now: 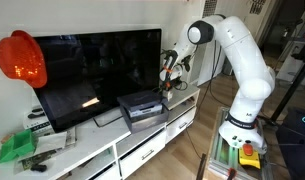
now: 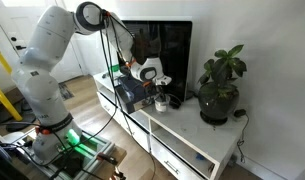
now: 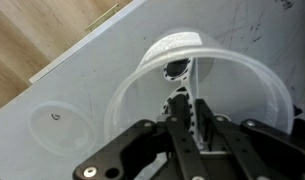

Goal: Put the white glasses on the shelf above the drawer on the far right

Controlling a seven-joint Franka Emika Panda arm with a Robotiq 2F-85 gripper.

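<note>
With its fingers drawn together inside the translucent white round tub (image 3: 247, 75) on the white tabletop (image 3: 82, 70), the end effector (image 3: 182, 88) could drop it on lifting if that thin pinch slips, knocking the clear lid (image 3: 60, 120) at 8 o'clock.

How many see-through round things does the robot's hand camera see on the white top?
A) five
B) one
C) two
C: the wrist view shows two, the big glass with its rim between the closed fingers of the gripper, and a second glass standing apart beside it on the white top.
</note>
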